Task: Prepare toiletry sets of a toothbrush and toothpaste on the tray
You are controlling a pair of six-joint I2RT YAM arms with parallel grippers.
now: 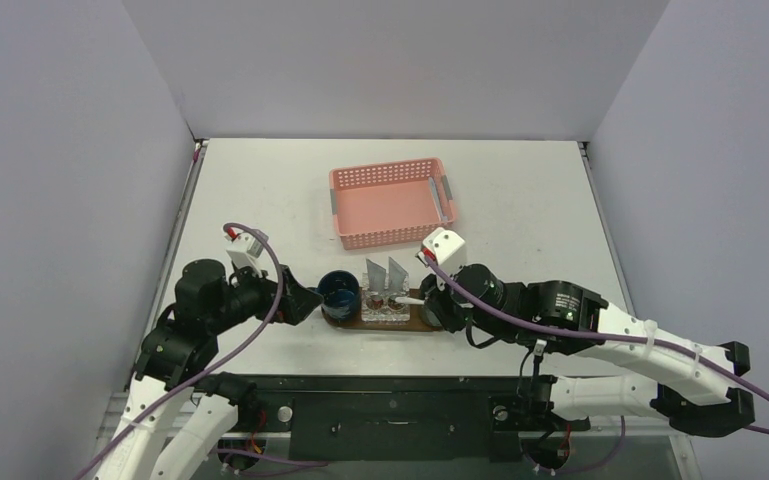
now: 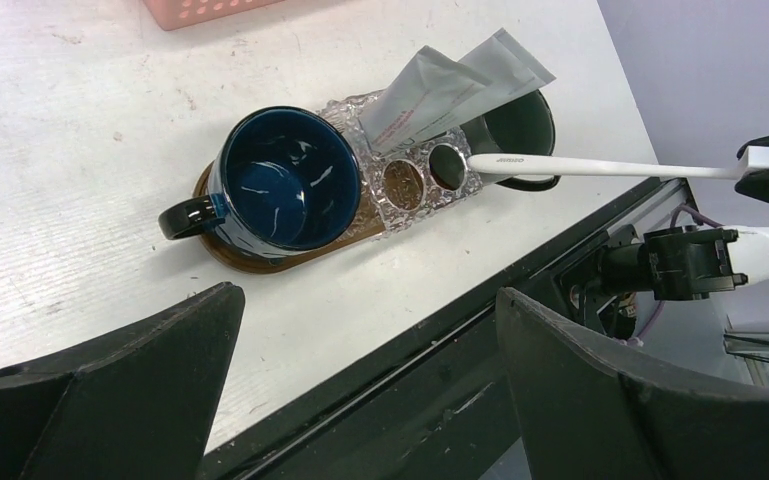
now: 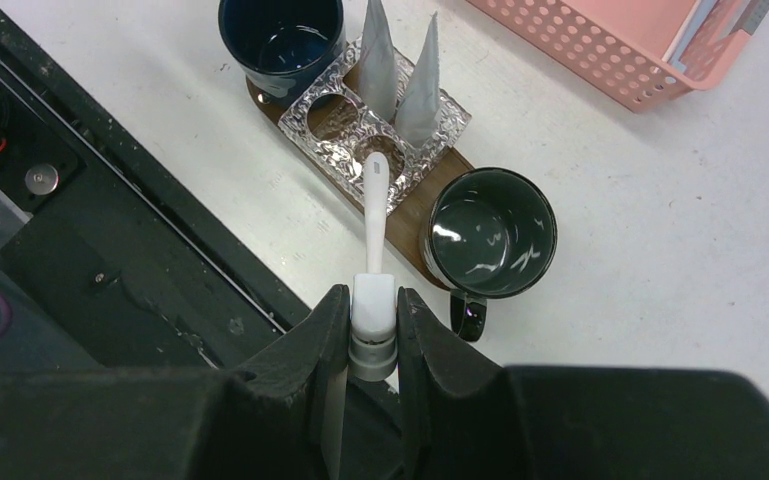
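Note:
The tray (image 3: 412, 212) is a dark brown oval board near the table's front edge, also visible from above (image 1: 400, 324). On it stand a blue mug (image 3: 280, 35), a clear holder (image 3: 335, 125) with two grey toothpaste tubes (image 3: 380, 65) upright in it, and a dark green mug (image 3: 490, 232). My right gripper (image 3: 372, 305) is shut on the head end of a white toothbrush (image 3: 373, 210), whose handle end lies over a front hole of the holder. My left gripper (image 2: 370, 390) hangs open and empty just left of the blue mug (image 2: 285, 190), over the table top.
A pink perforated basket (image 1: 390, 203) sits behind the tray with some packets along its right side. The black mounting rail (image 3: 110, 220) runs along the front edge, in front of both grippers and far below them. Grey walls enclose the table on three sides.

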